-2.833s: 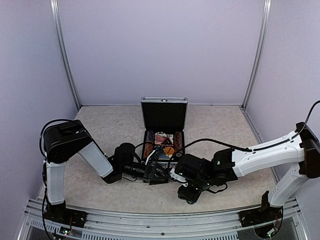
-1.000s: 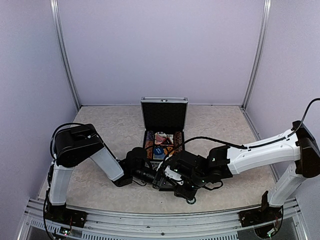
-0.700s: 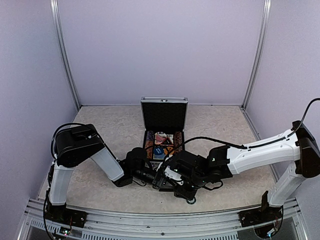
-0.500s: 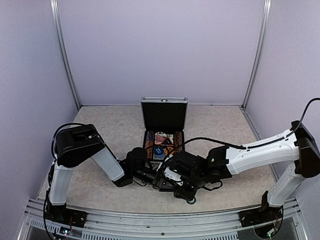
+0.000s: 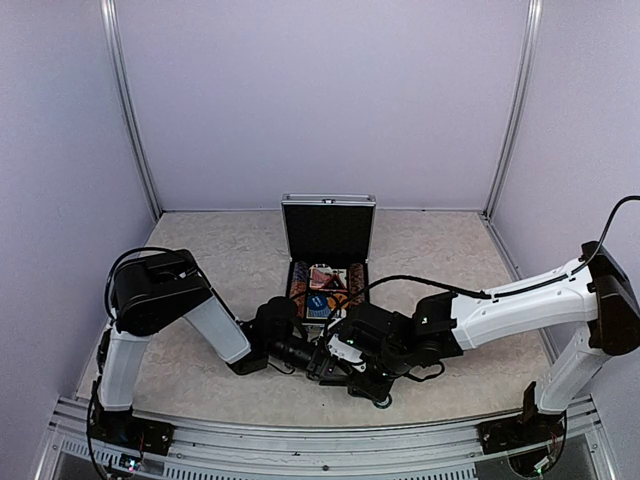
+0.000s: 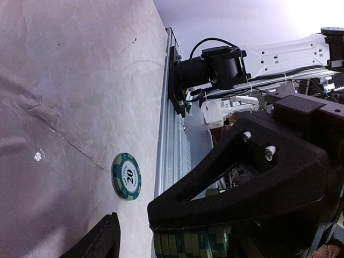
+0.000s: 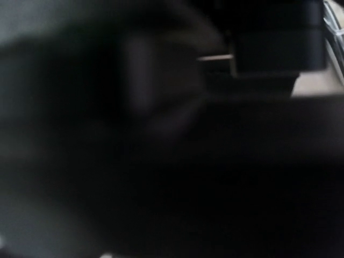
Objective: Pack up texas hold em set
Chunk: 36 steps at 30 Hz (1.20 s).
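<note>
Overhead, case (image 5: 328, 232): open at the middle of the desk (image 5: 200, 250), lid upright toward the far edge. The black tray is part filled, its contents too small to sort.
Overhead, hands: the left hand (image 5: 316, 362) and right hand (image 5: 346, 366) meet tip to tip, low between the case's front and the near edge. The arms' bulk hides both jaw widths.
Left wrist, loose chip (image 6: 127, 176): green, marked 20, lying flat and alone on the desk close to the near edge.
Left wrist, chip stack (image 6: 191, 244): green-rimmed chips in a row, tight against the right hand's black finger frame. One left finger (image 6: 103, 242) is just beside the row's end, apart from it.
Left wrist, grip: I cannot tell whether either hand is closed on the stack.
Right wrist: dark blur, nothing readable.
Handling, stack: probably dense and rigid chip by chip, but loose as a row with slick faces. It likely needs squeezing end to end along its axis so it does not fan out.
Handling, loose chip: thin and flat, so it likely has to be pinched across its rim.
</note>
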Tool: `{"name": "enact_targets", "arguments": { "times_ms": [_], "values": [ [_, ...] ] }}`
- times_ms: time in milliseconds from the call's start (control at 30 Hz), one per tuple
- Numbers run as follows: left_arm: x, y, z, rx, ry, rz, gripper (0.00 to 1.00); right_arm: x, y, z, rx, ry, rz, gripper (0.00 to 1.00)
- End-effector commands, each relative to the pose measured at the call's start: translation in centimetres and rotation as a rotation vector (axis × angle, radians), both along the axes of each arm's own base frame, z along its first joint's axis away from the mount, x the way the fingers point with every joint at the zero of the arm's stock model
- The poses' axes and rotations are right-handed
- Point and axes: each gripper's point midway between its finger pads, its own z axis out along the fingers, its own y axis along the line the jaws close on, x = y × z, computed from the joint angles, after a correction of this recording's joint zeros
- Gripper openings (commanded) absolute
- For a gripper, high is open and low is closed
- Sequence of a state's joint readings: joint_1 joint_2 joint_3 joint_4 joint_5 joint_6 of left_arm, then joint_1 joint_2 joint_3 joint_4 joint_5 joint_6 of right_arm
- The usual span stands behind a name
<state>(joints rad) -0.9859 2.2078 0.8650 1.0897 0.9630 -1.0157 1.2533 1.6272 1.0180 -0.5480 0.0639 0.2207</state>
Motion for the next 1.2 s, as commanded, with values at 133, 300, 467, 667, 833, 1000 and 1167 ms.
{"name": "enact_targets", "arguments": {
  "times_ms": [133, 300, 467, 667, 833, 1000, 1167],
  "values": [
    [-1.2, 0.6, -3.4, 0.102, 0.056, -0.023, 0.54, 0.3, 0.6, 0.2, 0.021, -0.002, 0.005, 0.00],
    [-1.0, 0.8, -3.3, 0.094, 0.061, -0.016, 0.33, 0.1, 0.5, -0.1, 0.020, 0.006, 0.007, 0.00],
    [-0.7, 1.2, -3.3, 0.094, 0.065, -0.002, 0.17, 0.0, 0.1, -0.2, 0.016, 0.007, 0.001, 0.04],
    [0.0, 1.3, -2.6, 0.097, 0.048, 0.027, 0.09, 0.2, -0.3, 0.5, 0.033, -0.010, -0.005, 0.48],
    [0.9, 1.5, -2.4, 0.123, 0.029, 0.062, 0.08, 0.1, -0.7, 1.6, 0.061, -0.021, -0.016, 0.82],
    [1.8, 1.6, -1.9, 0.128, 0.035, 0.086, 0.08, 0.1, -0.9, 3.5, 0.123, -0.034, -0.034, 0.94],
    [3.0, 1.4, -0.9, 0.138, 0.021, 0.114, 0.08, 0.4, -1.7, 5.7, 0.175, -0.064, -0.072, 0.96]
  ]
}}
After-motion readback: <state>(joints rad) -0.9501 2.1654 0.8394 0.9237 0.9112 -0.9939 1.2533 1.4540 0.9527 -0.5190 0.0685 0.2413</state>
